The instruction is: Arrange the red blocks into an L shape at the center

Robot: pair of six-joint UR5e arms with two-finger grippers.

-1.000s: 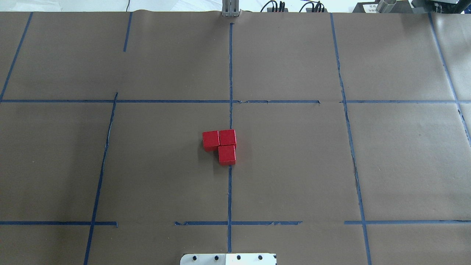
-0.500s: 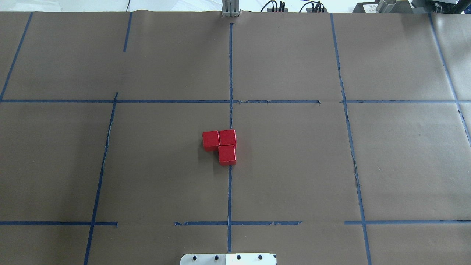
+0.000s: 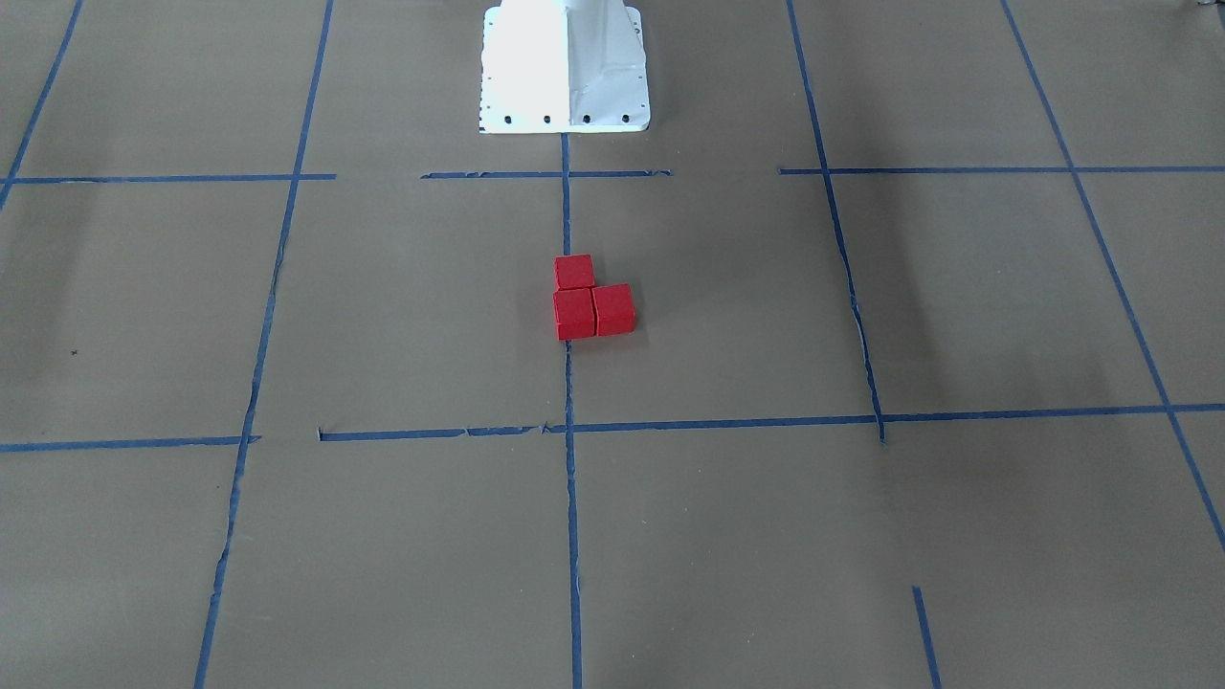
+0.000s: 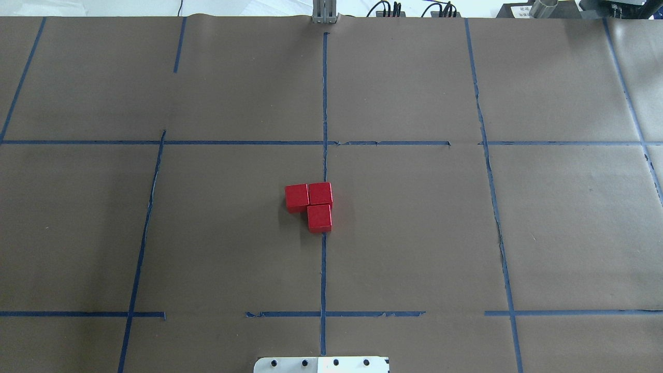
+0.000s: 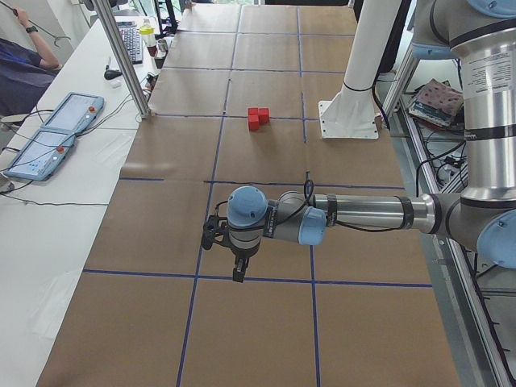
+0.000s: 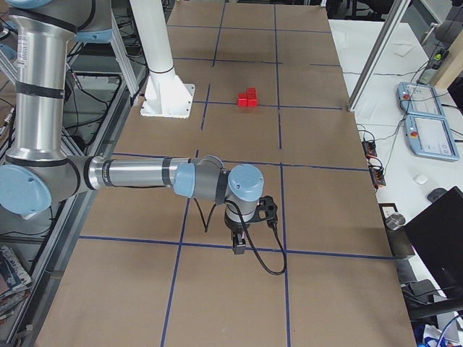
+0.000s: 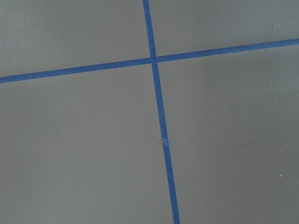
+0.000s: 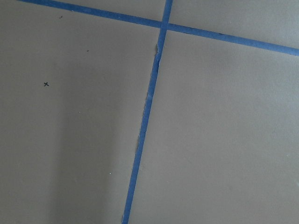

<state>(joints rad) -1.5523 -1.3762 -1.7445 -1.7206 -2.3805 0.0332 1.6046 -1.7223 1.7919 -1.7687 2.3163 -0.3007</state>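
Three red blocks lie touching in an L shape in the center cell, on and just left of its vertical blue tape line. They also show in the front view, the left view and the right view. My left gripper hangs over the table's left end, far from the blocks. My right gripper hangs over the right end. Both show only in the side views, so I cannot tell whether they are open or shut. The wrist views show only paper and tape.
The white robot base stands on the near side of the center cell. An aluminium post stands at the far table edge. Teach pendants lie on the white side table, with a person's arm nearby.
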